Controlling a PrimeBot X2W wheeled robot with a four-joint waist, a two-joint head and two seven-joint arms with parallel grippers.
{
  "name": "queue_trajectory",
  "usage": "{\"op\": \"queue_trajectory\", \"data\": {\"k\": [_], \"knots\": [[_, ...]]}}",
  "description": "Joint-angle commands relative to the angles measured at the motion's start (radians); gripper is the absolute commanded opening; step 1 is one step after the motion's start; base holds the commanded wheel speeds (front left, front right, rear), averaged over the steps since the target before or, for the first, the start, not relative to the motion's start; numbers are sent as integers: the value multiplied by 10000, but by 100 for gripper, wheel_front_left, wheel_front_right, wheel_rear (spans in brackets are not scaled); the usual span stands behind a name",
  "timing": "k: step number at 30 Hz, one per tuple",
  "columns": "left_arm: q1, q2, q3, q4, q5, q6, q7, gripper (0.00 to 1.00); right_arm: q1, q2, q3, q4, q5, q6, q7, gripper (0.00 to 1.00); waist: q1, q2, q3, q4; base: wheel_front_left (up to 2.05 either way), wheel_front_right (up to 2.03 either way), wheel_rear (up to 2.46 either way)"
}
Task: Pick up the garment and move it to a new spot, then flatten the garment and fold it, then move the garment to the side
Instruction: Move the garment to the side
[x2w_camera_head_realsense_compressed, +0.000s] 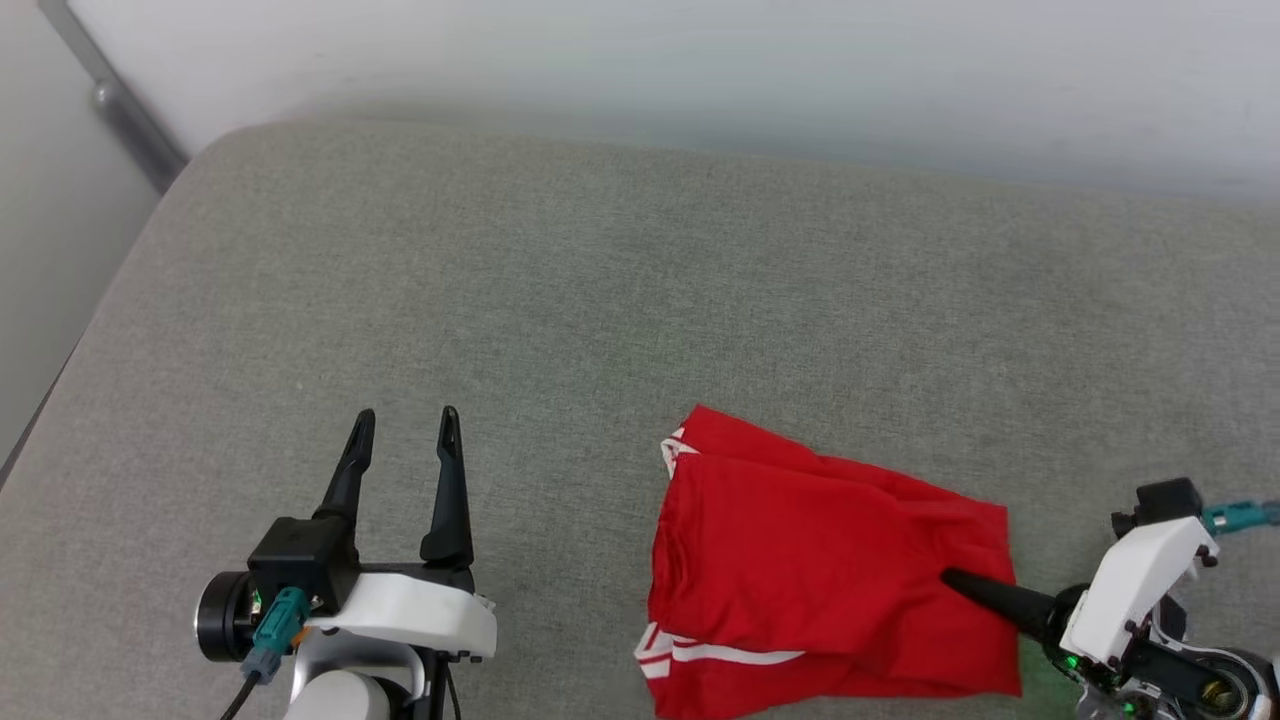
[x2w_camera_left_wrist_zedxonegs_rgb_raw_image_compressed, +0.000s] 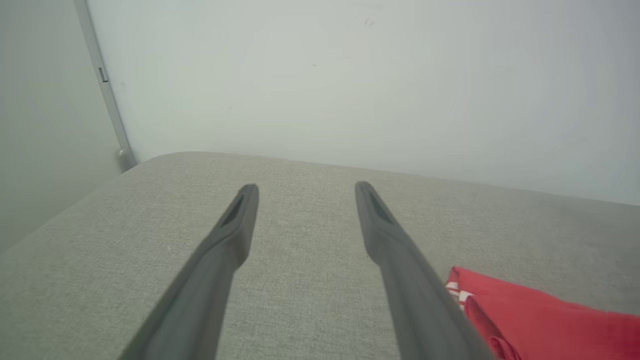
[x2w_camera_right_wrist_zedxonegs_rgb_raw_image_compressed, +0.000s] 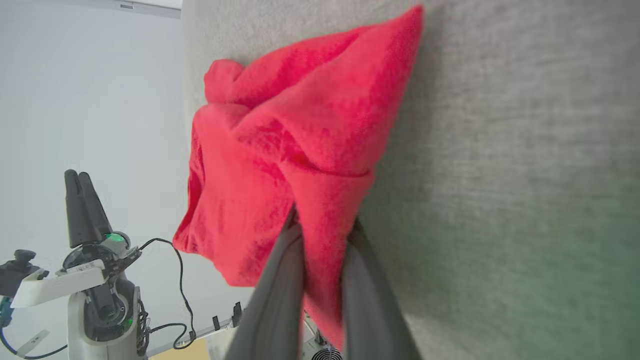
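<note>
The right gripper (x2w_camera_right_wrist_zedxonegs_rgb_raw_image_compressed: 324, 225), fingers nearly together, pinches the right edge of the folded red jersey-style shirt (x2w_camera_head_realsense_compressed: 820, 560), which lies on the grey woven cushion (x2w_camera_head_realsense_compressed: 500, 250). The left gripper (x2w_camera_head_realsense_compressed: 405, 420) hangs spread wide, well apart. This is probably the sideways move: slide gently, keeping the folds.

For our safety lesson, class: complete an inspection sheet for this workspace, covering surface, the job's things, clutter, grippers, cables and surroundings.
Surface: grey fabric cushion, flat.
Job's things: red garment, folded, white trim showing, near right side.
Clutter: nothing seen.
Grippers: left gripper jaws open, empty, left of the garment; right gripper jaws shut on the garment's edge.
Cables: teal-plugged cable at left wrist.
Surroundings: pale wall behind; grey pole far left.
</note>
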Motion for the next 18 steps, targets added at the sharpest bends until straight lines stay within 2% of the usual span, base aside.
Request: {"op": "queue_trajectory", "data": {"k": [1,9,14,18], "knots": [[49,-29,12,48,-3,-57,-43,100,54,-320,262,-245,-315,-4,-238,0,-1,0,-168,-158,0,0,0],[-22,75,13,244,159,-269,-35,100,207,-2014,1948,-745,-2069,-4,-1377,0,-1,0,-397,-1261,0,0,0],[-84,26,32,216,265,-352,-33,100,-137,-2974,2619,-341,-2840,-4,-1781,0,-1,0,-296,-2413,0,0,0],[-272,11,66,188,349,-437,-33,100,-566,-3454,2981,134,-3201,-6,-2066,0,-1,0,4,-3465,0,0,0]]}}
